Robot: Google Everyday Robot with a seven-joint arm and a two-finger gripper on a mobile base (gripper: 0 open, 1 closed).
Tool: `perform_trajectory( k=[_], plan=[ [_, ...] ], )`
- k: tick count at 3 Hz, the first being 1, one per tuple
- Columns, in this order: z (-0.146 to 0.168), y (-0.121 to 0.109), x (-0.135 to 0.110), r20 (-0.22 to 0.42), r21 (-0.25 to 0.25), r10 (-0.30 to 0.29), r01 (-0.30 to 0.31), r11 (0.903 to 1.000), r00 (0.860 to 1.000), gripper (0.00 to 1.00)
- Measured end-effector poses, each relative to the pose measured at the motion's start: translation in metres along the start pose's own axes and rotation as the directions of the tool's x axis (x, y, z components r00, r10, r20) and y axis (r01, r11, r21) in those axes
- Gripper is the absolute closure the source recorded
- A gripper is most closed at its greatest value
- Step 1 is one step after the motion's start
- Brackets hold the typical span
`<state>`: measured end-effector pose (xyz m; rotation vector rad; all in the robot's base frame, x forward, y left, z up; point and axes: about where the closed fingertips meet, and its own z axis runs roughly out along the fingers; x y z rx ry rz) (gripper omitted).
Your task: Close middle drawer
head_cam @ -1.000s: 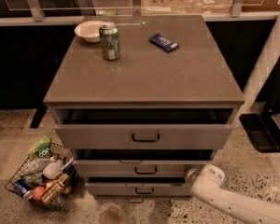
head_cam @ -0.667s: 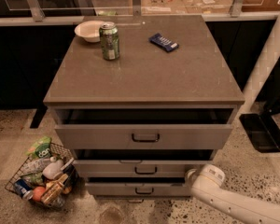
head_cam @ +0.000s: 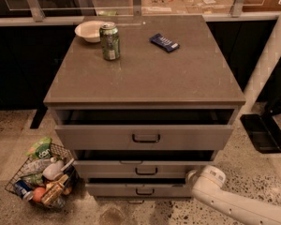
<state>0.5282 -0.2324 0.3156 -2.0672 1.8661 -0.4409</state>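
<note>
The grey cabinet has three drawers. The middle drawer (head_cam: 178, 168) is pulled out a short way, with a dark gap above its flat grey front and a small dark bar handle (head_cam: 146, 171). The top drawer (head_cam: 187, 137) stands out farther above it. The bottom drawer (head_cam: 107, 190) is a little open too. My white arm (head_cam: 234, 203) comes in from the lower right. My gripper (head_cam: 191, 176) is at the right end of the middle drawer's front, mostly hidden behind the wrist.
On the cabinet top are a white bowl (head_cam: 90, 31), a green can (head_cam: 109, 41) and a blue packet (head_cam: 164, 42). A wire basket (head_cam: 42, 177) of groceries sits on the floor at the left. A white post (head_cam: 267, 60) and a dark base (head_cam: 261, 132) stand at the right.
</note>
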Motion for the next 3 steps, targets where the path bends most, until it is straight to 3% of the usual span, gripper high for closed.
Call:
perform_trajectory(
  k=[1,2,3],
  plan=[
    [0.0008,0.0009,-0.0004,0.001,-0.002,0.000,0.000,1.0000,1.000,0.08],
    [0.0014,0.0016,-0.0007,0.001,-0.003,0.000,0.000,1.0000,1.000,0.00],
    [0.0062,0.0039,-0.0008,0.001,-0.003,0.000,0.000,1.0000,1.000,0.00]
  ],
)
